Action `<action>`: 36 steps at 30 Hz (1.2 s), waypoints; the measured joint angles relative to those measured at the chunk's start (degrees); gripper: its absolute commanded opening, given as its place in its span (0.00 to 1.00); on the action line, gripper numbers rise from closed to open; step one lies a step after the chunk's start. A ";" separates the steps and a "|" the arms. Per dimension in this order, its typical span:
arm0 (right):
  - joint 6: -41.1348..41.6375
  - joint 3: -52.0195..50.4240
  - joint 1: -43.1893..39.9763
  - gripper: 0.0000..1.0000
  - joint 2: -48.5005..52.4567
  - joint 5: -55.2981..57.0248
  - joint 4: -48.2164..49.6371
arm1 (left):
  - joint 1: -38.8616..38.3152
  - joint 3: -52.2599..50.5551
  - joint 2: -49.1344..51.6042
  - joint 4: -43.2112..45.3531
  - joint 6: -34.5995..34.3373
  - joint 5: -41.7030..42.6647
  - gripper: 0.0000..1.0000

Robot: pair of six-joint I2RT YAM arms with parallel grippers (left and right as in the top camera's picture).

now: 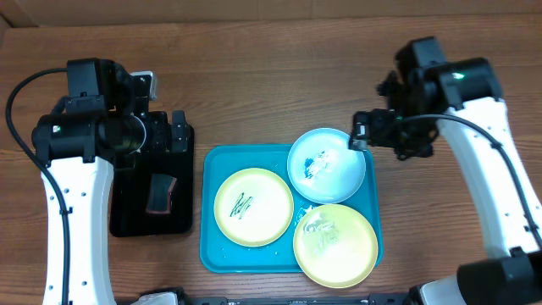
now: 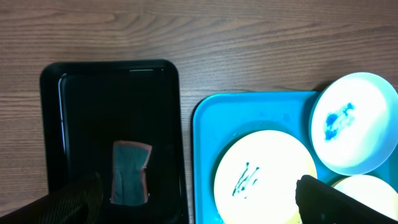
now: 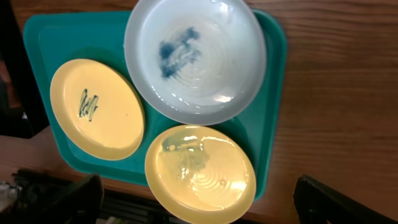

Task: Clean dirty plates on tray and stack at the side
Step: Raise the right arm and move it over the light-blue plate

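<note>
Overhead: three smeared plates [image 1: 253, 207] on turquoise tray [image 1: 213, 169]

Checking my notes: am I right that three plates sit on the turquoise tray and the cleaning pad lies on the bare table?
Not quite: the left wrist view shows the cleaning pad in the black tray. The three plates are on the turquoise tray.

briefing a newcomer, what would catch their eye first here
A large turquoise rectangular plastic tray mid-table stands out, holding three round plastic plates: a light blue one with a blue smear far right, a pale yellow one with a dark scribble left, a second pale yellow one near right. Beside it, a glossy black rectangular tray holds a small dark sponge.
</note>
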 measured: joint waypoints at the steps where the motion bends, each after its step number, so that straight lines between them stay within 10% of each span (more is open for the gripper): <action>1: 0.50 -0.02 2.03 1.00 0.81 0.24 1.44 | 0.00 0.02 0.17 -0.02 -0.11 0.00 1.00; 13: 15.30 -4.13 11.58 1.00 2.08 4.48 8.63 | 0.00 0.07 0.66 0.02 -0.35 0.00 1.00; 36: 12.66 -12.81 19.19 1.00 2.95 5.44 17.16 | 0.09 -21.77 2.75 10.88 -4.37 -4.37 1.00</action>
